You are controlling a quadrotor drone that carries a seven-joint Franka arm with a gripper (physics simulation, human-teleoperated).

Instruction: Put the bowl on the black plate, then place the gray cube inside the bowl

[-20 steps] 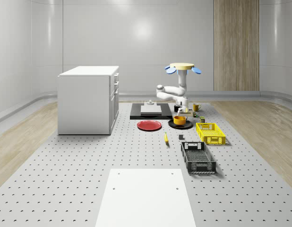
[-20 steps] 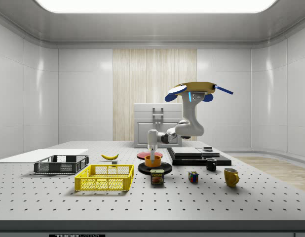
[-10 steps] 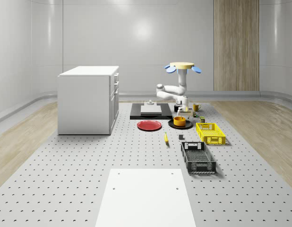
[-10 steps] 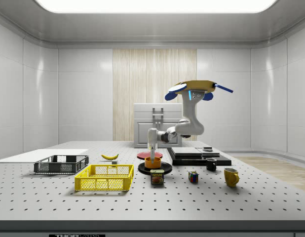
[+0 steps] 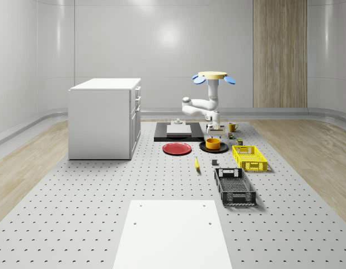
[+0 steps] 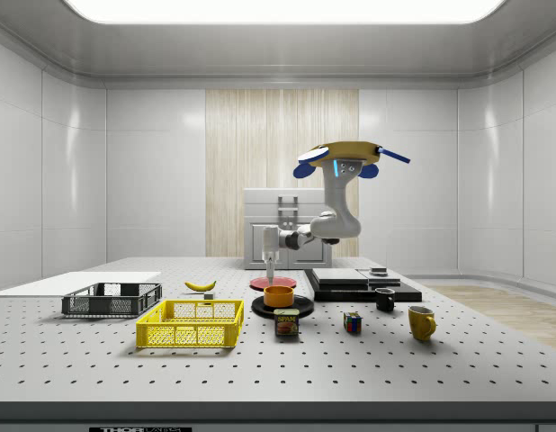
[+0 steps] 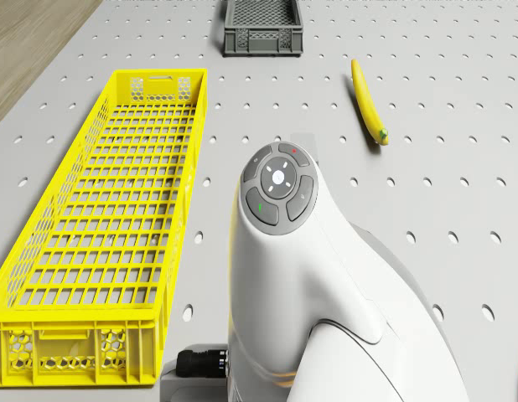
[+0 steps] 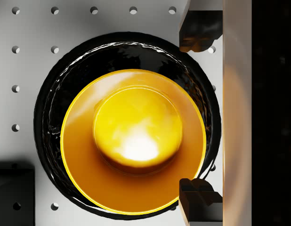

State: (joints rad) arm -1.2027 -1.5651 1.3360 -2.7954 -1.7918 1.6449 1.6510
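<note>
The orange bowl (image 5: 213, 144) sits upright on the black plate (image 5: 202, 148), and the wrist view looks straight down into the bowl (image 8: 133, 141) ringed by the plate (image 8: 49, 108). My gripper (image 6: 271, 270) hangs a little above the bowl (image 6: 279, 295), over one side of its rim, apart from it. The gripper (image 8: 198, 113) is open and holds nothing. Both fingertips (image 8: 199, 29) stand wide apart. The drone (image 5: 213, 77) hovers above the plate's far side. A small gray cube (image 5: 214, 163) lies on the table in front of the plate.
A red plate (image 5: 177, 148) lies beside the black one. A yellow crate (image 5: 249, 157), a dark crate (image 5: 234, 186) and a banana (image 5: 196, 163) lie nearer the front. A white cabinet (image 5: 103, 117) and a black platform (image 5: 176, 133) stand behind. A can (image 6: 287, 323) and mugs (image 6: 421, 322) are nearby.
The fingers have opened and let go of the bowl, which stays on the black plate. Arm and drone have risen, lifting the gripper clear of the bowl.
</note>
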